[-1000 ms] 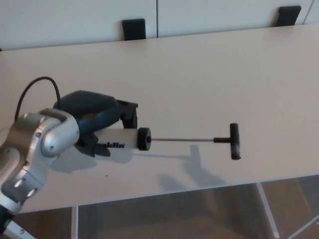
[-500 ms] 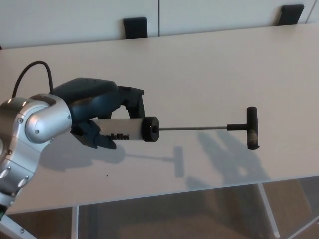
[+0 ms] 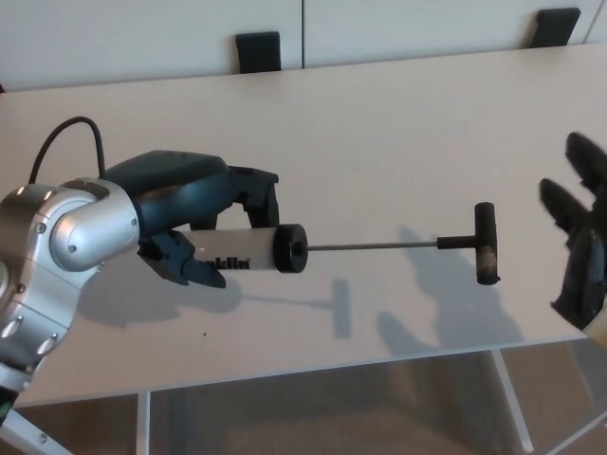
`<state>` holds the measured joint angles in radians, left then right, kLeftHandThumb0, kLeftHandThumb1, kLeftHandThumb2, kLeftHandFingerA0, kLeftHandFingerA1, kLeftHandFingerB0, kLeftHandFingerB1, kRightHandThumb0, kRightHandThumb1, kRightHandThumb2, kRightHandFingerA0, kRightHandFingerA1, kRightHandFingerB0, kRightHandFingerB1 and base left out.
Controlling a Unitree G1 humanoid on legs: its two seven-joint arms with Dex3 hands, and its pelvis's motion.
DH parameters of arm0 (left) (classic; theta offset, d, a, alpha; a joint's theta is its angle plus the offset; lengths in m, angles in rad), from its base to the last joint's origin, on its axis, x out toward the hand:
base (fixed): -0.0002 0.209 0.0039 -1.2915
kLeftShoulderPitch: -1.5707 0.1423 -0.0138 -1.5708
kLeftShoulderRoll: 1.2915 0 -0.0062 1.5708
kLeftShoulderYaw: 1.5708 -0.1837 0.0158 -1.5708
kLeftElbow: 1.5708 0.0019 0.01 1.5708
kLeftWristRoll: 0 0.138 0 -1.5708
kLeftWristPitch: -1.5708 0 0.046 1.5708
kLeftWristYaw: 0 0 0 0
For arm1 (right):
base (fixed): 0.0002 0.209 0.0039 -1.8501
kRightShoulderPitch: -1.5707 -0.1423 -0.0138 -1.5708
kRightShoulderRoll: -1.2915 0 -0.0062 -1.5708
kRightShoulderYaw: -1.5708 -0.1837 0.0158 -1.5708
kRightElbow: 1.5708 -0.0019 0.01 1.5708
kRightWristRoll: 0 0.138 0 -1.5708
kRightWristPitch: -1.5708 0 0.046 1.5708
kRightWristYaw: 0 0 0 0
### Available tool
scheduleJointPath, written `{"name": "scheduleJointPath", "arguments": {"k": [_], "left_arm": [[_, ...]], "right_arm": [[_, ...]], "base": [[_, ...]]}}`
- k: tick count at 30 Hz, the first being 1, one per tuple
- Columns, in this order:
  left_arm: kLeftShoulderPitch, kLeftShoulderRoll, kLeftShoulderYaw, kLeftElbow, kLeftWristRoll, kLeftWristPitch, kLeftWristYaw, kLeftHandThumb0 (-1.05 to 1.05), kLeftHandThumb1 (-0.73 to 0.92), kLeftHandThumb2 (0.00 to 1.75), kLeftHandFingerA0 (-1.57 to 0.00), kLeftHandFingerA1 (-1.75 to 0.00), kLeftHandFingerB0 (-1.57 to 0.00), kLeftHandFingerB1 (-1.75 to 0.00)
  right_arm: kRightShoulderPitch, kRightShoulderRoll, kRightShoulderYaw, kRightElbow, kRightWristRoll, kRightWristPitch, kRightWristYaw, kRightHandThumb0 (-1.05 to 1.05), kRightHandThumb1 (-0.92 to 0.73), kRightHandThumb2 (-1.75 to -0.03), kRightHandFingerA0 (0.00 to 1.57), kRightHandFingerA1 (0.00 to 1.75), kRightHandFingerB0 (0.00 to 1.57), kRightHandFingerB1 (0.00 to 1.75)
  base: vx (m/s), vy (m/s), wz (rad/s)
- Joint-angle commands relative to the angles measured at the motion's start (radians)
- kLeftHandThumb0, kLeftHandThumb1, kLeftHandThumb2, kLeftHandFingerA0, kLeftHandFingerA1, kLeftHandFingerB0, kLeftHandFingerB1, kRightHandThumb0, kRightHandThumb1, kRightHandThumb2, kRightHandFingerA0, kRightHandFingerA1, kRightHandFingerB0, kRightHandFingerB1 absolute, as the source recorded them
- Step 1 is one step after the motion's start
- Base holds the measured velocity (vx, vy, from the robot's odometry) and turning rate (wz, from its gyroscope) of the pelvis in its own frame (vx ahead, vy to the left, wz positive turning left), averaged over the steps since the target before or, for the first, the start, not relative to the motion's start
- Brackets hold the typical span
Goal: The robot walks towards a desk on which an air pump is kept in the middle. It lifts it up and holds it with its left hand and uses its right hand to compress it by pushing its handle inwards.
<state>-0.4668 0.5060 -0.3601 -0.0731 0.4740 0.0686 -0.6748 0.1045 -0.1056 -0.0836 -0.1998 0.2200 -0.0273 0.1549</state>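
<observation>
One white cylindrical air pump [image 3: 232, 252] with a black end cap is held clear of the pale beige table [image 3: 379, 123], its shadow lying on the tabletop below it. The dark blue-black left hand [image 3: 185, 213] has its fingers [image 3: 256, 194] wrapped round the white barrel, thumb underneath, so that black lettering on the barrel shows just beside the thumb. From the cap a single thin metal rod [image 3: 375, 246] runs straight out towards the robot's right, fully extended, and ends in one black T-shaped handle [image 3: 487, 245] standing upright across the rod.

The black right hand [image 3: 579, 251] shows at the picture's right edge, its fingers spread apart and holding nothing; it is near the handle but not touching it.

One black cable [image 3: 62, 142] loops up from the silver left forearm [image 3: 57, 256]. Two black handles show beyond the far edge of the table, on white cabinet doors. No containers can be seen, and the pump is the only object in the working area.
</observation>
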Motion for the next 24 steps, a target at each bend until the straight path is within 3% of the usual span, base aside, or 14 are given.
{"name": "scheduleJointPath", "arguments": {"k": [1, 10, 11, 13, 14, 15, 16, 19, 20, 22, 23, 24], "left_arm": [[0.004, 0.005, 0.012, -0.006, -0.009, 0.032, -0.014, -0.20, 0.80, 0.62, -0.73, -1.53, -0.55, -1.31], [0.014, 0.003, 0.002, -0.004, -0.011, 0.016, -0.005, -0.18, 0.81, 0.61, -0.71, -1.53, -0.55, -1.32], [0.017, 0.002, -0.001, -0.005, -0.011, 0.012, -0.004, -0.05, 0.90, 0.53, -0.59, -1.67, -0.46, -1.41], [0.021, 0.002, -0.002, -0.006, -0.011, 0.010, -0.003, -0.05, 0.90, 0.53, -0.59, -1.67, -0.46, -1.41], [0.024, 0.003, -0.002, -0.007, -0.011, 0.008, -0.003, -0.21, 0.79, 0.66, -0.75, -1.50, -0.57, -1.29], [0.027, 0.004, -0.002, -0.007, -0.011, 0.007, -0.002, -0.21, 0.79, 0.66, -0.75, -1.50, -0.57, -1.29], [0.029, 0.005, -0.003, -0.009, -0.008, 0.007, -0.003, -0.05, 0.86, 0.54, -0.59, -1.64, -0.49, -1.40], [0.034, 0.008, -0.007, -0.013, -0.004, 0.005, -0.004, -0.04, 0.86, 0.54, -0.59, -1.65, -0.49, -1.41], [0.036, 0.009, -0.009, -0.011, -0.001, 0.004, -0.002, -0.21, 0.79, 0.66, -0.77, -1.52, -0.56, -1.30], [0.038, 0.010, -0.011, -0.010, 0.003, 0.004, -0.001, -0.21, 0.79, 0.66, -0.77, -1.52, -0.56, -1.30], [0.039, 0.012, -0.012, -0.010, 0.005, 0.002, -0.002, -0.04, 0.83, 0.55, -0.59, -1.62, -0.50, -1.38], [0.040, 0.014, -0.014, -0.011, 0.006, 0.001, -0.004, -0.04, 0.83, 0.55, -0.59, -1.62, -0.50, -1.38]], "right_arm": [[-0.012, 0.028, 0.001, 0.016, 0.072, 0.058, 0.026, -0.92, -0.79, -1.18, 0.09, 0.19, 0.09, 0.13], [-0.019, 0.050, -0.003, -0.003, 0.118, 0.094, 0.044, -0.93, -0.78, -1.17, 0.08, 0.19, 0.08, 0.14], [-0.019, 0.054, -0.004, -0.010, 0.121, 0.097, 0.042, -0.92, -0.78, -1.17, 0.09, 0.20, 0.09, 0.14], [-0.018, 0.056, -0.004, -0.015, 0.122, 0.098, 0.042, -0.92, -0.78, -1.17, 0.09, 0.20, 0.09, 0.14], [-0.019, 0.058, -0.004, -0.018, 0.122, 0.100, 0.041, -0.93, -0.77, -1.17, 0.09, 0.20, 0.09, 0.14], [-0.020, 0.059, -0.004, -0.020, 0.121, 0.102, 0.040, -0.93, -0.77, -1.17, 0.09, 0.20, 0.09, 0.14], [-0.020, 0.060, -0.005, -0.025, 0.121, 0.103, 0.039, -0.92, -0.76, -1.16, 0.10, 0.22, 0.09, 0.15], [-0.019, 0.061, -0.008, -0.038, 0.127, 0.105, 0.037, -0.92, -0.76, -1.16, 0.10, 0.25, 0.10, 0.17], [-0.019, 0.061, -0.011, -0.043, 0.130, 0.105, 0.038, -0.92, -0.75, -1.15, 0.10, 0.27, 0.10, 0.18], [-0.019, 0.061, -0.013, -0.048, 0.133, 0.107, 0.039, -0.92, -0.75, -1.15, 0.10, 0.27, 0.10, 0.18], [-0.020, 0.057, -0.014, -0.049, 0.130, 0.101, 0.042, -0.92, -0.76, -1.16, 0.10, 0.27, 0.09, 0.16], [-0.021, 0.055, -0.014, -0.050, 0.127, 0.097, 0.045, -0.92, -0.76, -1.16, 0.10, 0.27, 0.09, 0.16]], "base": [[0.00, 0.000, 0.00], [0.00, 0.000, 0.00], [0.00, 0.000, 0.00], [0.00, 0.000, 0.00], [0.00, 0.000, 0.00], [0.00, 0.000, 0.00], [0.00, 0.000, 0.00], [0.00, 0.000, 0.00], [0.00, 0.000, 0.00], [0.00, 0.000, 0.00], [0.00, 0.000, 0.00], [0.00, 0.000, 0.00]]}}
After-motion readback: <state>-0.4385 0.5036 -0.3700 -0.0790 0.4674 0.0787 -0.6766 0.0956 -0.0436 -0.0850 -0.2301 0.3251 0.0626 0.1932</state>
